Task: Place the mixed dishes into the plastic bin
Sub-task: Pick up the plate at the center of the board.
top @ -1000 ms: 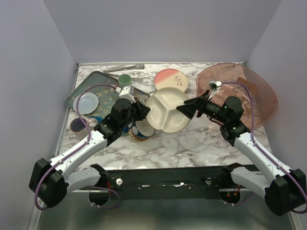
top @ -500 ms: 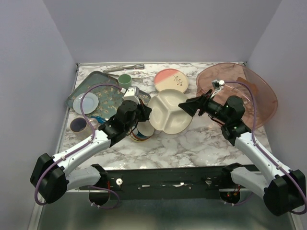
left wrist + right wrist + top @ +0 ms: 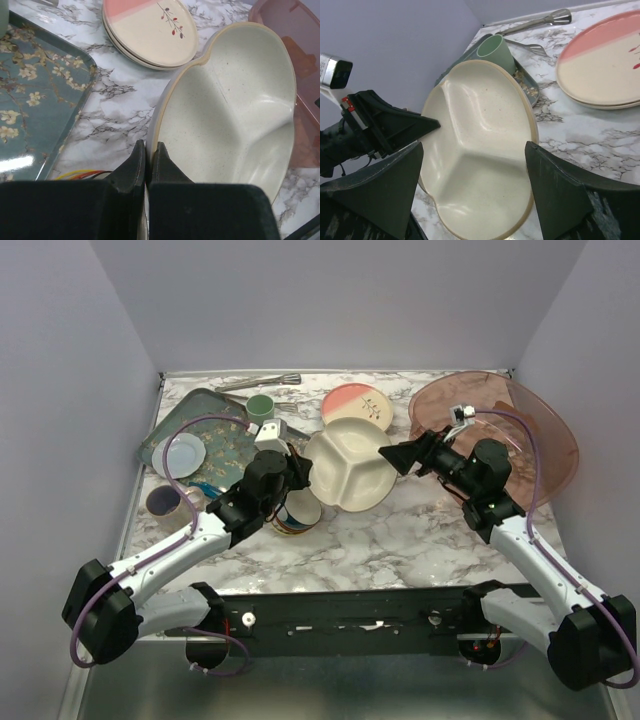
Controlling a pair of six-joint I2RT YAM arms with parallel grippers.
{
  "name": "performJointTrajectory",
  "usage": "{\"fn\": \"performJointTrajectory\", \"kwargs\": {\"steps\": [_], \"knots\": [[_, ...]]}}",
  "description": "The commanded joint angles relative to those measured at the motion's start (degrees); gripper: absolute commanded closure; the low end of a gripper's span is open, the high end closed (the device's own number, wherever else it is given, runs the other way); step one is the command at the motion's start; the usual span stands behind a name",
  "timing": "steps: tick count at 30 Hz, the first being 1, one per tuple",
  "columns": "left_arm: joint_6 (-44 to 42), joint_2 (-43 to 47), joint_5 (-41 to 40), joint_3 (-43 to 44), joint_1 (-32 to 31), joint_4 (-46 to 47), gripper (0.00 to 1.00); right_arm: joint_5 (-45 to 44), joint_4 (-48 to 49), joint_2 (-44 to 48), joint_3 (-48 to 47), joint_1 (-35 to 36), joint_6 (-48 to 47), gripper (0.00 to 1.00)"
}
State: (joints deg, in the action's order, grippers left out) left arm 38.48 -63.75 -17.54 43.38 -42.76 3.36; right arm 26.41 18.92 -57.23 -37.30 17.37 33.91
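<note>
Left wrist — claw [image 3: 148, 146] on cream plate [image 3: 235, 115]

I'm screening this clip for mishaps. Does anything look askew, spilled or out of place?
Only the cream three-section plate: it is tilted rather than lying flat, pinched by its rim in the left hand, with the open right hand close to its opposite edge. Nothing looks spilled or broken.

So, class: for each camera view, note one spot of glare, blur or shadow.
Left wrist: white glare on the green floral tray; the left gripper, shut on the three-section plate, looks dark and soft. Right wrist: the open right gripper looms large and dim. Top external: even light, no hard shadows.
</note>
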Motion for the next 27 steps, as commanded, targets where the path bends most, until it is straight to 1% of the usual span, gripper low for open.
{"fn": "performJointTrajectory", "kwargs": {"steps": [1, 5, 11, 14, 17, 18, 20, 23, 24, 26, 27], "knots": [[4.7, 5.2, -5.9, 4.6, -0.3, 15.8, 1.00, -4.9, -1.7, -0.2, 0.6, -0.7, -1.7, 0.11], [5.9, 5.9, -6.7, 4.3, -0.3, 16.8, 1.00, -5.4, -1.5, -0.9, 1.0, -0.8, -1.8, 0.12], [8.0, 5.7, -5.8, 4.7, -0.3, 18.2, 1.00, -3.6, -0.5, -2.7, 1.9, -0.8, 0.2, 0.14], [9.2, 4.8, -5.8, 4.7, -0.4, 19.6, 1.00, -2.3, -0.1, -3.8, 1.8, -0.8, 1.2, 0.17], [10.0, 3.3, -5.8, 5.1, -0.5, 21.1, 1.00, -1.1, 0.0, -4.7, 1.9, -0.8, 2.3, 0.23], [10.6, 2.9, -5.7, 5.3, -0.6, 21.4, 1.00, -1.1, 0.0, -5.0, 1.9, -0.8, 2.6, 0.27], [10.8, 2.0, -5.2, 5.8, -0.7, 22.4, 1.00, -0.8, -0.1, -5.3, 1.7, -0.7, 3.1, 0.31], [11.0, 0.9, -4.8, 6.1, -1.3, 23.0, 1.00, -0.1, 0.1, -5.1, 1.5, -0.8, 4.1, 0.46], [11.0, 0.6, -4.7, 6.0, -1.4, 23.0, 1.00, 0.2, 0.4, -5.0, 1.7, -0.8, 4.2, 0.59], [11.1, 0.3, -4.7, 5.6, -1.5, 23.4, 1.00, 1.2, 1.9, -4.2, 2.3, -1.5, 4.9, 0.75], [11.0, 0.3, -4.8, 5.5, -1.5, 23.5, 1.00, 1.5, 2.2, -3.9, 2.5, -1.9, 5.1, 0.92]]}}
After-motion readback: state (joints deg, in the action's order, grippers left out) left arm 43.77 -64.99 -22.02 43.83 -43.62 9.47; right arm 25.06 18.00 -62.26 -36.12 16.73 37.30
